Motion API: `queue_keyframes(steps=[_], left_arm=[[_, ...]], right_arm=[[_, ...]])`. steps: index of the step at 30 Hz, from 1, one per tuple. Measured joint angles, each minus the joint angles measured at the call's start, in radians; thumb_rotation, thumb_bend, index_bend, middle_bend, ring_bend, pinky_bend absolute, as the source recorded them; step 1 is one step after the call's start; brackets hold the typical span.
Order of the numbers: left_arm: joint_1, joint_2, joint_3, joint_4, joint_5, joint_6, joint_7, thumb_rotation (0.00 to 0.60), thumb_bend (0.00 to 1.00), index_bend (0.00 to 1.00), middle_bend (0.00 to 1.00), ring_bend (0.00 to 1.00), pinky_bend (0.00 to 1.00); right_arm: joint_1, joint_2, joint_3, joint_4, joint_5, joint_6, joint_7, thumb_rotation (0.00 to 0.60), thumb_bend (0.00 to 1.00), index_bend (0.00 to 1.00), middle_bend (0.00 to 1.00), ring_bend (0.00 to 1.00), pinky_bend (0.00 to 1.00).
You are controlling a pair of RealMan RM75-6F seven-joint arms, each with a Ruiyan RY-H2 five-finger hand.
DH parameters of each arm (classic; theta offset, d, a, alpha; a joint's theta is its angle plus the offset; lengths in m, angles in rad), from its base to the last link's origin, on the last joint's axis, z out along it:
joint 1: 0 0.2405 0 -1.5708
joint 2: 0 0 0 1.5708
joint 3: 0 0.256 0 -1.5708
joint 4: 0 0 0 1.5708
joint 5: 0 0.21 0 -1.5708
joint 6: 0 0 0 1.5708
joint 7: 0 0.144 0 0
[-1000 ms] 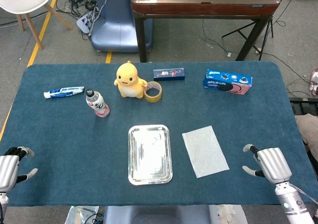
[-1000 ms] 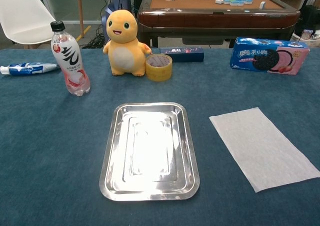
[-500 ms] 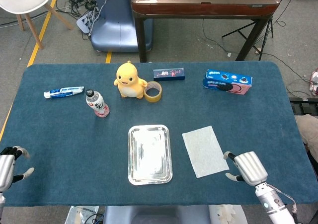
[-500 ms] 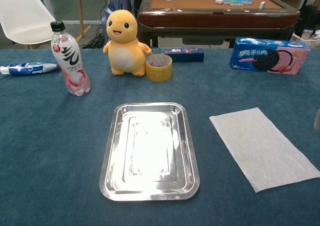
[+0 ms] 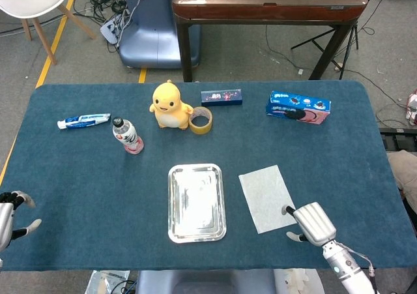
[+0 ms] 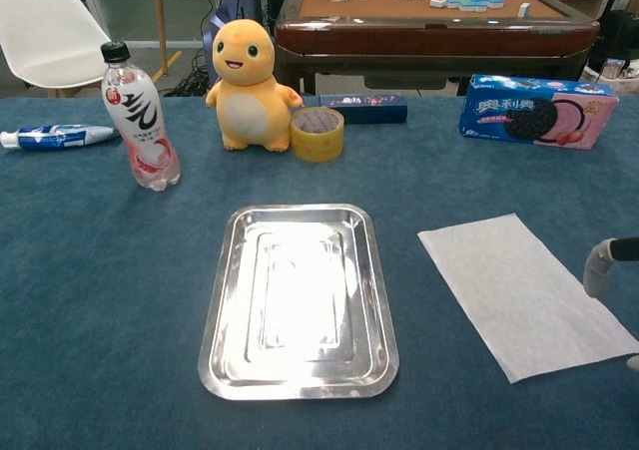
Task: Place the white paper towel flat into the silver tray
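- A blue cloth-covered table (image 5: 78, 170) seen from above and from chest height, with a white paper towel (image 5: 268, 197) lying flat and unfolded on the cloth, just to the right of a silver tray (image 5: 196, 202) and not touching it
- The tray sits empty in the near middle of the table, long side running near to far; the towel lies slightly skewed beside it, so the transfer judged from this is a short slide or lift to the left
- The right hand (image 5: 311, 223) hangs at the towel's near right corner, fingers apart and holding nothing; one fingertip is at or just over the towel's edge, and whether it touches cannot be told
- In the chest view only a pale fingertip of the right hand (image 6: 600, 267) shows at the right edge, beside the towel
- The left hand (image 5: 9, 212) is at the near left edge of the table, well apart from tray and towel, fingers spread and empty
- Along the far side stand a yellow plush toy (image 5: 169, 105), a roll of tape (image 5: 201, 119), a small bottle (image 5: 128, 135), a toothpaste tube (image 5: 83, 120) and a blue cookie box (image 5: 298, 107), all clear of the path between towel and tray
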Motion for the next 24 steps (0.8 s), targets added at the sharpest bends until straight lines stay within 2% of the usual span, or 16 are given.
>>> queue_keyframes(steps=[24], left_arm=[[0.007,0.011,-0.001,-0.012,0.004,0.007,-0.011,0.600,0.07,0.55,0.47,0.38,0.68]], right_arm=[[0.024,-0.105,-0.014,0.086,-0.002,-0.016,-0.033,0.600,0.00,0.44,1.00,1.00,1.00]])
